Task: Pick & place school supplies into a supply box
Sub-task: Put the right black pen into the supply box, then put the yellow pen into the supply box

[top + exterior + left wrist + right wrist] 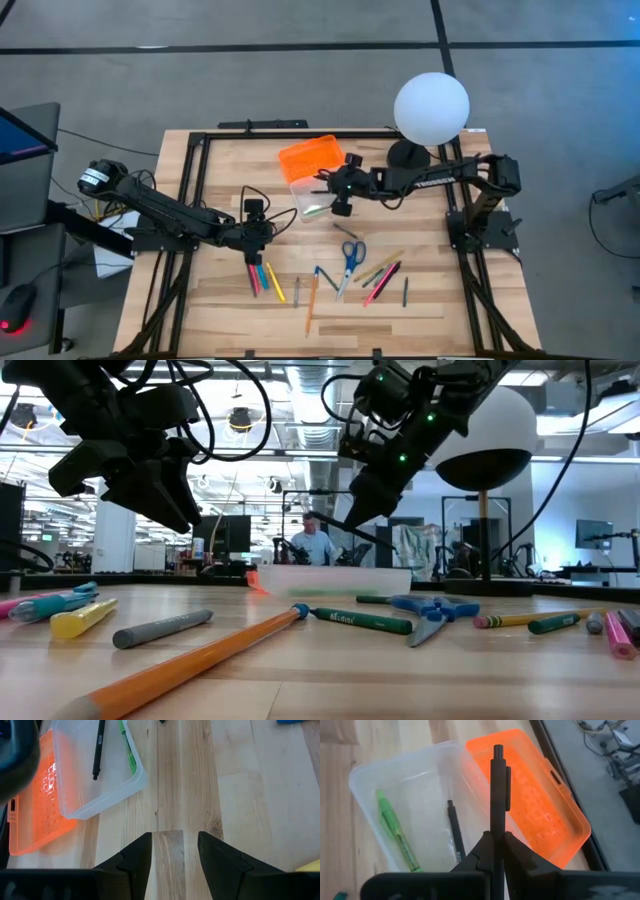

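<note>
The supply box (306,198) is a clear tray (415,785) with its orange lid (540,810) lying open on the far side. A green marker (395,832) and a black pen (455,832) lie inside. My right gripper (498,837) hovers over the tray, shut on another black pen (498,780). My left gripper (175,850) is open over bare wood near the tray (95,795), just beyond a bunch of pink, blue and yellow pens (262,278). The scissors (350,258) and more pens (382,278) lie flat along the near side. My right gripper pinches the black pen by its barrel (498,827) between the two fingers. The pen lies along the fingers, and its clip end (500,755) sticks out ahead of them. The fingers slant down from the table's right, and the pen is lifted clear above the tray and lid.
A white globe lamp (431,105) stands at the far right behind my right arm. Black frame rails (190,170) run along the table's edges. In the low view an orange pencil (190,665), a green marker (365,622) and the scissors (435,610) lie nearest. A person (315,540) sits far off in the room.
</note>
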Robot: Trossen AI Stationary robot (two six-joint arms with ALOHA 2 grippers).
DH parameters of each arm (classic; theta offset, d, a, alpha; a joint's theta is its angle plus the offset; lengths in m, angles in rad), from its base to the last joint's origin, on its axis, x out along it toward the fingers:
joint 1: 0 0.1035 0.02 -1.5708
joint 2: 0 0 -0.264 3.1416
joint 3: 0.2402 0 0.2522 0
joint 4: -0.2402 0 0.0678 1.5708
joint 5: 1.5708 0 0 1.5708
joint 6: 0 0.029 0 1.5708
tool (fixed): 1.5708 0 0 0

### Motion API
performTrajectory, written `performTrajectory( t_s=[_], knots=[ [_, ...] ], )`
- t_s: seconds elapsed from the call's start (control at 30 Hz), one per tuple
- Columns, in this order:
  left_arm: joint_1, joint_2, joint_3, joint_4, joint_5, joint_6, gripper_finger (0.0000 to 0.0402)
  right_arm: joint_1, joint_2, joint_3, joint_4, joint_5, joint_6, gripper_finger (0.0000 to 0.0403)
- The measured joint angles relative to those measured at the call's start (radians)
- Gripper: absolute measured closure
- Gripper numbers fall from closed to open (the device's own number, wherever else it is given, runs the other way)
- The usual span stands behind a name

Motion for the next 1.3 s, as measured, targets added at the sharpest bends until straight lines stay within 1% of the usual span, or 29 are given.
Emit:
performTrajectory(
  t_s=[0.27,0.43,0.57,0.67,0.8,0.93,1.07,1.2,1.3],
  knots=[
    [0.0,0.0,0.0,0.0,0.0,0.0,0.0246,-0.005,0.0,0.0,0.022,-0.005,0.02,0.0389],
    [0.0,0.0,0.0,0.0,0.0,0.0,0.0246,-0.032,0.0,0.0,0.022,-0.009,0.068,0.0358],
    [0.0,0.0,0.0,0.0,0.0,0.0,0.0246,-0.059,0.0,0.0,0.023,-0.052,0.089,0.0333],
    [0.0,0.0,0.0,0.0,0.0,0.0,0.0246,-0.067,0.0,0.0,0.033,-0.08,0.092,0.032],
    [0.0,0.0,0.0,0.0,0.0,0.0,0.0246,-0.06,0.0,0.0,0.036,-0.082,0.072,0.0313],
    [0.0,0.0,0.0,0.0,0.013,0.0,0.0246,-0.026,-0.003,-0.001,0.011,-0.082,0.016,0.0311],
    [0.0,0.0,0.0,-0.017,0.094,0.0,0.0246,0.045,-0.008,-0.001,-0.029,-0.081,-0.067,0.0311],
    [0.0,0.0,0.0,-0.023,0.11,-0.019,0.0246,0.112,-0.039,-0.001,-0.097,-0.075,-0.059,0.0311],
    [0.0,0.0,0.0,-0.023,0.161,-0.029,0.0246,0.166,-0.075,-0.001,-0.181,-0.072,-0.009,0.031]
  ],
)
